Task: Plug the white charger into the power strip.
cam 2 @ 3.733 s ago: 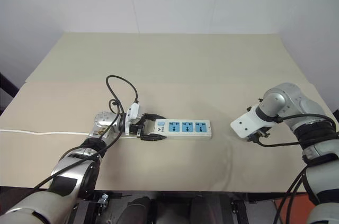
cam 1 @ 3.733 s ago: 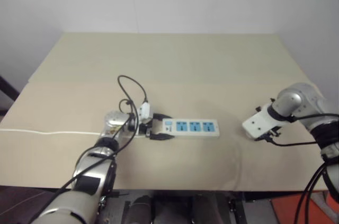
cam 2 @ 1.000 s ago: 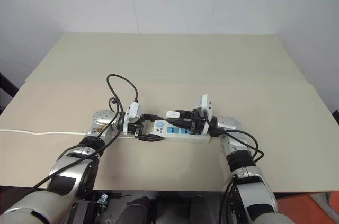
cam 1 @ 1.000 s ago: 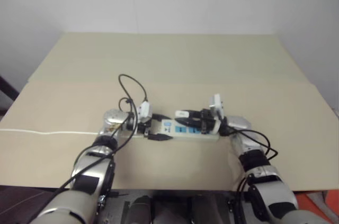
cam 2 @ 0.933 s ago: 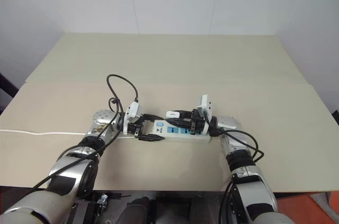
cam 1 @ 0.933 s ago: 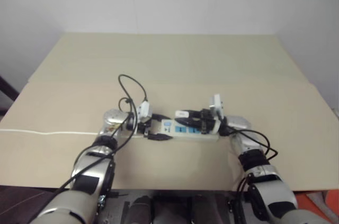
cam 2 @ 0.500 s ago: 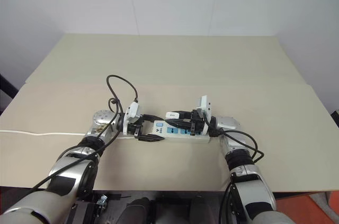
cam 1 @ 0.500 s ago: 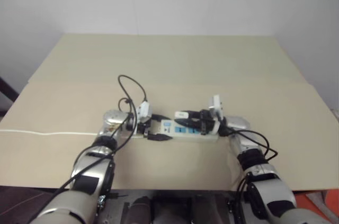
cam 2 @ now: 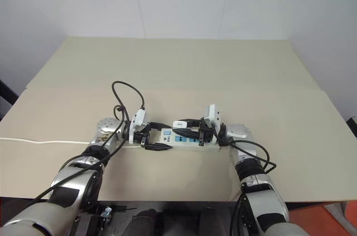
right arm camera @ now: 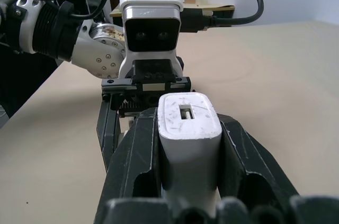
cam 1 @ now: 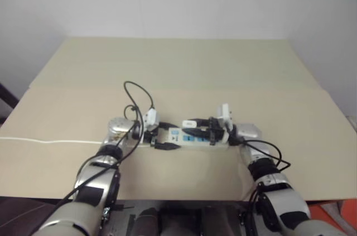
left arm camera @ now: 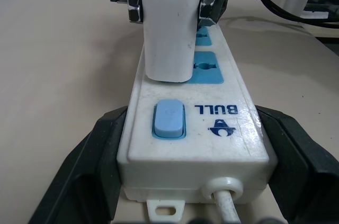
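The right gripper (right arm camera: 189, 179) is clamped on the white charger (left arm camera: 168, 23), which is plugged into the socket nearest the switch of the power strip (left arm camera: 212, 128); the left gripper (cam 2: 149, 138) pinches the strip's cord end. Open the right gripper to let the charger go while the left steadies. The table (cam 2: 184, 68) around lies bare, edges well apart.

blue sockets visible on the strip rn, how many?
2. One socket sits next to the switch, partly behind the charger; another lies just past it on the strip. More may be hidden behind the charger.
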Action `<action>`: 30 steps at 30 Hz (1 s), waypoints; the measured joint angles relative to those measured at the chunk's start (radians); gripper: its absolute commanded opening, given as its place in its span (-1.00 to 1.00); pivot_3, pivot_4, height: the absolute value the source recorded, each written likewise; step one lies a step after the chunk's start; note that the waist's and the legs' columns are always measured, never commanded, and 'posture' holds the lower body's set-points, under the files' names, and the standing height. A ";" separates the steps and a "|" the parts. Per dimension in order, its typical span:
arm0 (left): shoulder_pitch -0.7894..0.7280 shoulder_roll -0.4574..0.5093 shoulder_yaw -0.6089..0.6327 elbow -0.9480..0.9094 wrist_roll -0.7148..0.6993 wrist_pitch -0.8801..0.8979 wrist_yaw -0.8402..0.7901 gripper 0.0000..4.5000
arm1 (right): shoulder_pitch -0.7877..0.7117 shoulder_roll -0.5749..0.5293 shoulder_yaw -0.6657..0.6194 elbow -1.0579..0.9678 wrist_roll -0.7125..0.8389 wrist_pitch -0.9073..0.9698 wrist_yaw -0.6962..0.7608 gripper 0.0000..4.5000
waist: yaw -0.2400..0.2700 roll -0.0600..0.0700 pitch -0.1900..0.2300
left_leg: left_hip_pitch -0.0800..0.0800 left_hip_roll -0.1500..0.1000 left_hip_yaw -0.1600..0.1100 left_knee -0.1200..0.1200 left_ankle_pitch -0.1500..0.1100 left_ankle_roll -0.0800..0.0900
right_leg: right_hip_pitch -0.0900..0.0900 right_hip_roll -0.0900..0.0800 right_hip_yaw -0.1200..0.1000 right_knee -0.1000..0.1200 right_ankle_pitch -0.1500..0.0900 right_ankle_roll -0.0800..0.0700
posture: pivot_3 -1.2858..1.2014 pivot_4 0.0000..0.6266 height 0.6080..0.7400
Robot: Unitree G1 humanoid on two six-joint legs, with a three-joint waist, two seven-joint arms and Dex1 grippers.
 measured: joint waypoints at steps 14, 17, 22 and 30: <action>0.000 0.002 -0.005 0.000 0.010 -0.005 0.006 0.46 | -0.022 -0.018 0.030 0.013 -0.035 0.031 0.000 0.07 | 0.000 -0.003 -0.006 | 0.001 0.000 0.000 -0.001 0.000 0.000 | 0.000 0.000 0.000 0.000 0.000 0.000 | 0.03 -0.52 1.00; 0.000 0.002 -0.007 0.000 0.016 -0.005 0.010 0.46 | -0.024 -0.021 0.033 0.013 -0.040 0.051 -0.002 0.51 | 0.000 -0.008 -0.010 | 0.002 0.000 0.000 -0.001 0.000 0.000 | 0.001 0.000 0.000 0.000 0.000 0.000 | 0.03 -0.52 1.00; 0.000 0.002 -0.008 0.000 0.019 -0.005 0.012 0.46 | -0.025 -0.021 0.034 0.013 -0.046 0.054 -0.009 0.97 | 0.000 -0.009 -0.012 | 0.002 0.000 -0.001 -0.001 0.000 0.000 | 0.001 0.000 0.000 0.000 0.000 0.000 | 0.03 -0.52 1.00; 0.000 0.001 -0.009 0.000 0.019 -0.005 0.012 0.46 | -0.014 -0.020 0.031 0.006 -0.047 0.026 -0.015 0.97 | 0.001 -0.009 -0.013 | 0.002 0.000 -0.001 -0.001 0.000 0.000 | 0.001 0.000 0.000 -0.001 0.000 0.000 | 0.03 -0.52 1.00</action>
